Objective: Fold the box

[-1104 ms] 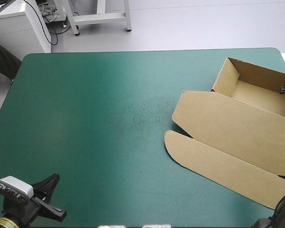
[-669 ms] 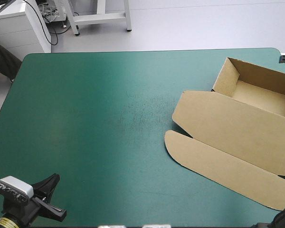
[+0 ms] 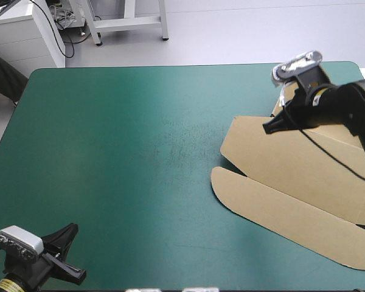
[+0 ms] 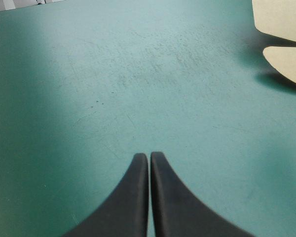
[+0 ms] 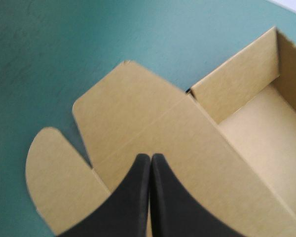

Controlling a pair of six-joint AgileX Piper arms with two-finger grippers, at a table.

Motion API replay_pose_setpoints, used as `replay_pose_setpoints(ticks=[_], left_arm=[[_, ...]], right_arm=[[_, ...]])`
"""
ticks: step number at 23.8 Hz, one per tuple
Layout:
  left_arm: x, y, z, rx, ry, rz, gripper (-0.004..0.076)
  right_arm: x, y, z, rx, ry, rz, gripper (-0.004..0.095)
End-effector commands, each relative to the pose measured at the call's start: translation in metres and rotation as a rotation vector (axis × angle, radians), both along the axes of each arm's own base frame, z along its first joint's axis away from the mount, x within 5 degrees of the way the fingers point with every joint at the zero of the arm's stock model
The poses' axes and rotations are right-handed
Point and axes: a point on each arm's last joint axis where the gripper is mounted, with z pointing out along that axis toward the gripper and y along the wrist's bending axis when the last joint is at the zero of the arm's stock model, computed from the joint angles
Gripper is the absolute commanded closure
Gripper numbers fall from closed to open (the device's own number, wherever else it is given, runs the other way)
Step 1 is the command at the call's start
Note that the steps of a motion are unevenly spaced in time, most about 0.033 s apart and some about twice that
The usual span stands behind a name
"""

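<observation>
Right arm, high view: since just before, my right claw (image 3: 269,129) has swung in from the table's right edge. It now hangs over the brown cardboard box (image 3: 304,176), with its tip above the lid's far-left corner, just beside the tray wall.
Box, high view: it lies at the right side of the teal-green table cover (image 3: 128,152), with the tray toward the far right corner. The lid and the long rounded tuck flap (image 3: 280,213) spread flat toward the near edge.
Left arm, high view: my left claw (image 3: 70,230) sits at the near left corner, well apart from the box, where it was earlier.
Left wrist view: my black fingers meet in one point, pinched on nothing. Bare cover lies ahead, and two pale corners of the box show far off to one side.
Right wrist view: these fingers are also pressed together and empty. Their tip is over the flat lid panel (image 5: 138,113), with the open tray (image 5: 256,133) beside it. The tip is well above the board, not touching it.
Step, as I judge it: moving the pinched right tip high above the flat lid, not working it yet.
Doing it well: I should come down gently, close to the crease, and press toward the tray rather than across it. Nothing braces the box, so a sideways shove would slide it toward the table's edge.
Help: the left claw is too far off to steady anything unless I bring it over first.
</observation>
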Motion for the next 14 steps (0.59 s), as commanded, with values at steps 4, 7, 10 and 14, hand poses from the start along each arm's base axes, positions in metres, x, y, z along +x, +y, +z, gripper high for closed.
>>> replay_pose_setpoints(ticks=[4,7,10,14], left_arm=[[0.002,-0.002,0.013,-0.053,-0.066,-0.006,0.0731],[0.002,-0.002,0.013,-0.053,-0.066,-0.006,0.0731],[0.002,-0.002,0.013,-0.053,-0.066,-0.006,0.0731],[0.002,-0.002,0.013,-0.053,-0.066,-0.006,0.0731]], right_arm=[[-0.055,-0.011,-0.02,0.099,-0.167,-0.009,0.0926],[-0.089,-0.023,-0.052,0.144,-0.218,-0.027,0.0926],[-0.115,-0.032,-0.084,0.182,-0.26,-0.036,0.0926],[-0.136,-0.04,-0.112,0.215,-0.27,-0.056,0.0926]])
